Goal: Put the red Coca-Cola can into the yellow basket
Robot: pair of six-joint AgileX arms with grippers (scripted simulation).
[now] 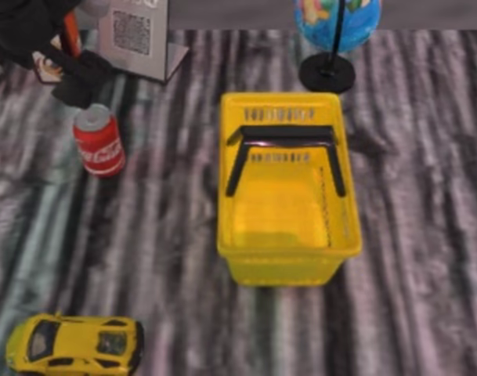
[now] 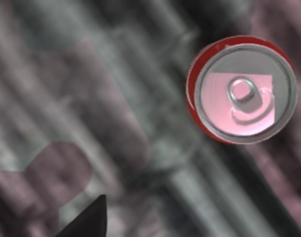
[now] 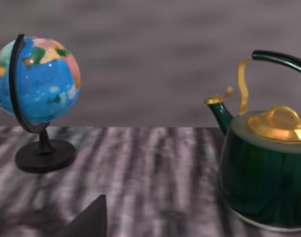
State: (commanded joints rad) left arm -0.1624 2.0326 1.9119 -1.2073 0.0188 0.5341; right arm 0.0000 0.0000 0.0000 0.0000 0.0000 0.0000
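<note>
The red Coca-Cola can [image 1: 99,141] stands upright at the table's left, and its silver top [image 2: 241,89] shows from above in the left wrist view. My left gripper [image 1: 75,88] hovers just behind the can, higher than it and apart from it, open with nothing held. One dark fingertip [image 2: 91,222] shows at the edge of that view. The yellow basket [image 1: 236,235], black handles folded across it, sits mid-table to the can's right. My right arm is outside the top view; its wrist view shows one fingertip [image 3: 93,219], with the gripper open and holding nothing.
A yellow toy car [image 1: 75,342] lies at the front left. A QR-code board [image 1: 136,35] stands behind the can. A globe [image 1: 336,23] on a black stand is behind the basket; the right wrist view shows the globe [image 3: 36,84] and a green kettle [image 3: 269,168].
</note>
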